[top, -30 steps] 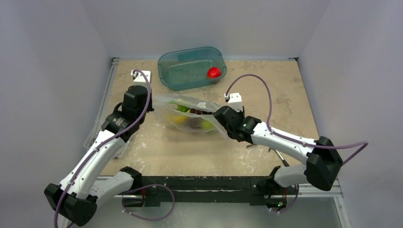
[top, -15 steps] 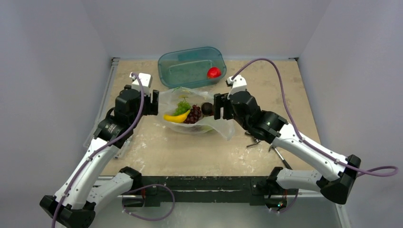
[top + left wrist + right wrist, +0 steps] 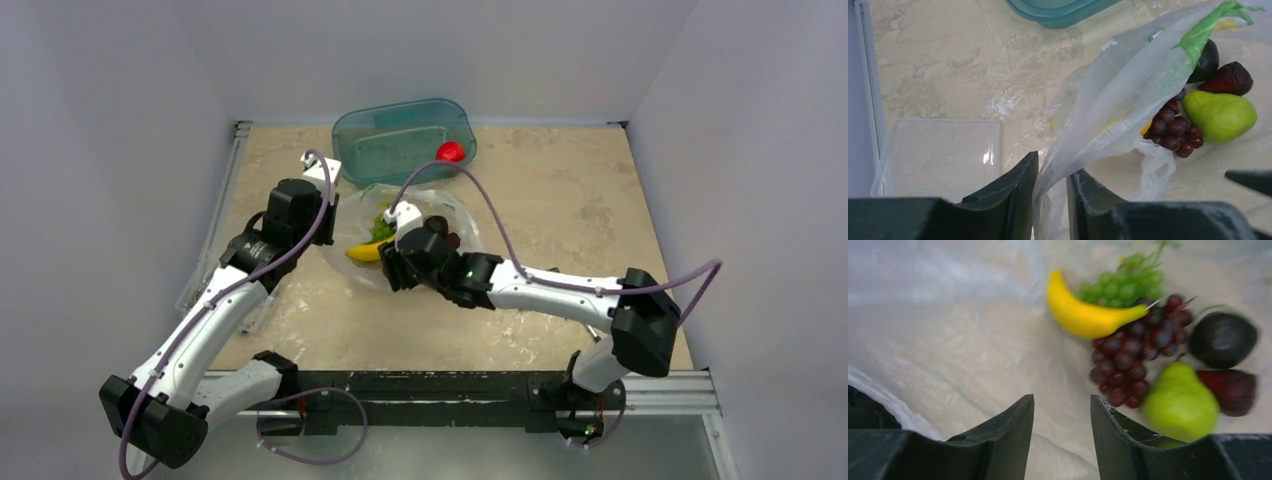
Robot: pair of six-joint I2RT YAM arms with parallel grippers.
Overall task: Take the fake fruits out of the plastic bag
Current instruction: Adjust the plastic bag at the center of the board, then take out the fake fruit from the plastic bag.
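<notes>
The clear plastic bag (image 3: 352, 212) lies mid-table, spread open. In it are a yellow banana (image 3: 368, 250), a green grape bunch (image 3: 383, 225) and dark fruits (image 3: 435, 226). My left gripper (image 3: 328, 205) is closing on the bag's left edge, a bunched fold between its fingers (image 3: 1050, 176). My right gripper (image 3: 388, 268) is open and empty over the bag's near side, above the film (image 3: 973, 355). Ahead of it lie the banana (image 3: 1088, 315), green grapes (image 3: 1128, 285), purple grapes (image 3: 1130, 357), green pear (image 3: 1180, 402) and two dark fruits (image 3: 1223, 340).
A teal translucent tub (image 3: 400, 140) stands behind the bag with a red round fruit (image 3: 450, 152) in it. A flat clear box (image 3: 938, 155) lies at the table's left edge. A small tool (image 3: 590, 328) lies near the right arm's base.
My right arm has swung from the bag's right side across to its near side, gripper now open over the film. My left gripper has shifted right and back, now closing on the bag.
</notes>
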